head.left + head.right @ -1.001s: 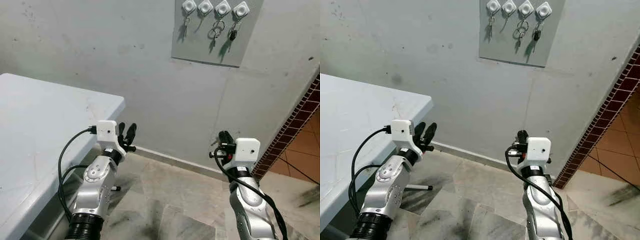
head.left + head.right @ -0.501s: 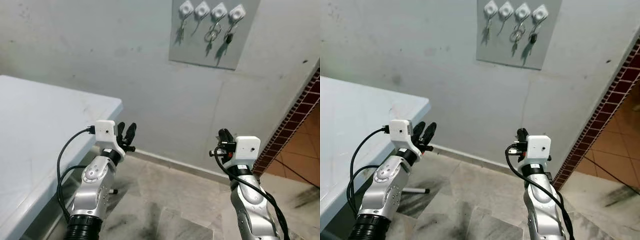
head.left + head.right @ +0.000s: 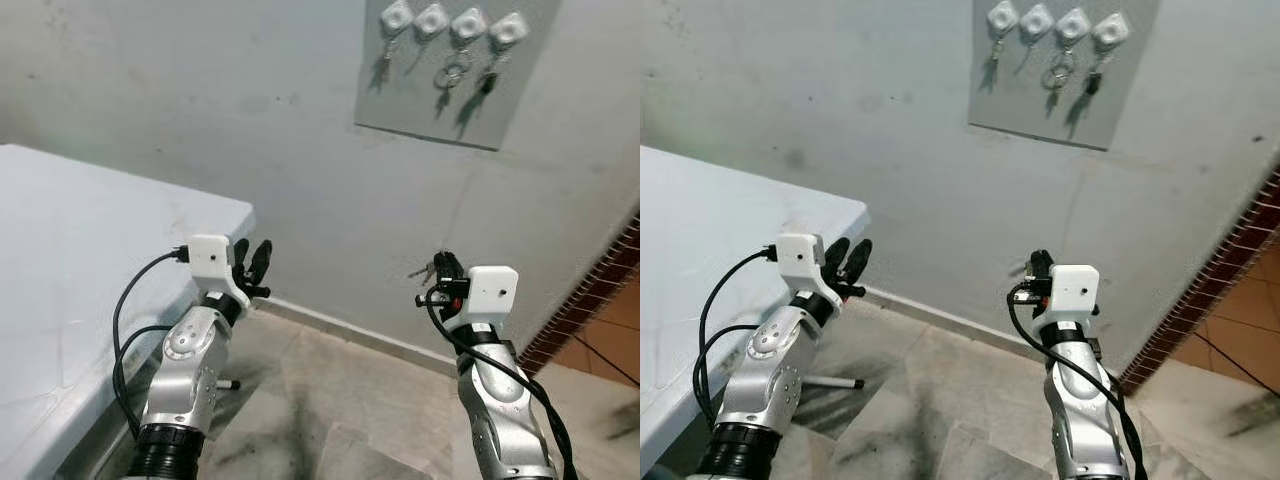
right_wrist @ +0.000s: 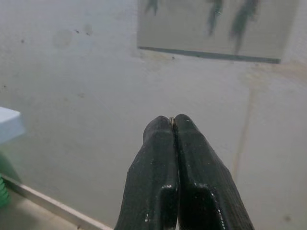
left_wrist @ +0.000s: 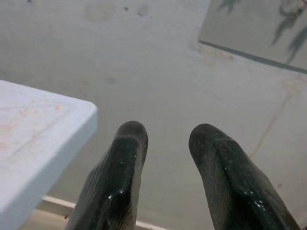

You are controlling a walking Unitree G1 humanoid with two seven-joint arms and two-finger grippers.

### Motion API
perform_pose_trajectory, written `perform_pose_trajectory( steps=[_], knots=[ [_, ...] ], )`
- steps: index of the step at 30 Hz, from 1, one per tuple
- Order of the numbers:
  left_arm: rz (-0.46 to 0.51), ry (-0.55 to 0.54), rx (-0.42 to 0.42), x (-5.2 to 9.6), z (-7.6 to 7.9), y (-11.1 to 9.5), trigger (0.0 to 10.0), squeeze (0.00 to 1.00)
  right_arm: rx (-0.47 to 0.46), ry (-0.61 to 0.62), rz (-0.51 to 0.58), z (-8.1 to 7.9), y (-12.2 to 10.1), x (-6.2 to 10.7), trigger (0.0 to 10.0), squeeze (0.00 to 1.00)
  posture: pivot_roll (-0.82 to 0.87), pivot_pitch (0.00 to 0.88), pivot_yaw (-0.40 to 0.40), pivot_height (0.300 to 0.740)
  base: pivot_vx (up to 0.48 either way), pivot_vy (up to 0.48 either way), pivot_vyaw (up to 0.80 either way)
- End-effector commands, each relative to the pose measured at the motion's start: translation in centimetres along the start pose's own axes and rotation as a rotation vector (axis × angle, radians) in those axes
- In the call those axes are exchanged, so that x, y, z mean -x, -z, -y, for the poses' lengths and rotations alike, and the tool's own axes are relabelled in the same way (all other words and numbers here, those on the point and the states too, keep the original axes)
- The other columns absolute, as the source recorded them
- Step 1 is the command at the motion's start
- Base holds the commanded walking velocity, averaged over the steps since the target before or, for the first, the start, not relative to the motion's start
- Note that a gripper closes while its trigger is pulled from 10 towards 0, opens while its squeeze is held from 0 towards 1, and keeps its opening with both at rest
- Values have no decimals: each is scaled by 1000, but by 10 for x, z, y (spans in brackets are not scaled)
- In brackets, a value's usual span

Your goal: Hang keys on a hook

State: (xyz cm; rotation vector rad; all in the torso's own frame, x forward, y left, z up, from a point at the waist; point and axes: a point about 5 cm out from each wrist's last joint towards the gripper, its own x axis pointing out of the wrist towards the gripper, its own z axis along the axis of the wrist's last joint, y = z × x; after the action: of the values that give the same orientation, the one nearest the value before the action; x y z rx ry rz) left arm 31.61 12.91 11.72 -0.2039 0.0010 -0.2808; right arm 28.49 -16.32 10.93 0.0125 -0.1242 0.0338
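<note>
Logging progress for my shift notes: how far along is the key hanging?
Done: the right tool is shut on the keys. In hand: keys held well below the hooks on the wall panel. Remaining: raise and hang them. The left tool is idle, open.

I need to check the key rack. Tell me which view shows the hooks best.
The left eye view: all four white hooks sit sharp on the grey panel, three carrying keys. The right eye view matches it. Both wrist views catch only the panel's lower part and blurred dangling key shapes.
</note>
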Motion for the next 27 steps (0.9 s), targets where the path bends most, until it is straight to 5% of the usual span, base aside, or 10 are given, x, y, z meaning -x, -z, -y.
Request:
perform_pose_trajectory(
  steps=[1, 27],
  knots=[
    [11, -1, -11, 0, -4, -6, 10000, 0, -9, -13, 28, -4, -6, -2, 10000, 0, 78, 0, -20, 740, 472, 0, 0],
    [6, 11, -33, 1, -1, -4, 10000, 0, -10, -33, 32, -7, -5, -5, 10000, 0, 85, 0, -31, 740, 425, 0, 0]
  ],
)
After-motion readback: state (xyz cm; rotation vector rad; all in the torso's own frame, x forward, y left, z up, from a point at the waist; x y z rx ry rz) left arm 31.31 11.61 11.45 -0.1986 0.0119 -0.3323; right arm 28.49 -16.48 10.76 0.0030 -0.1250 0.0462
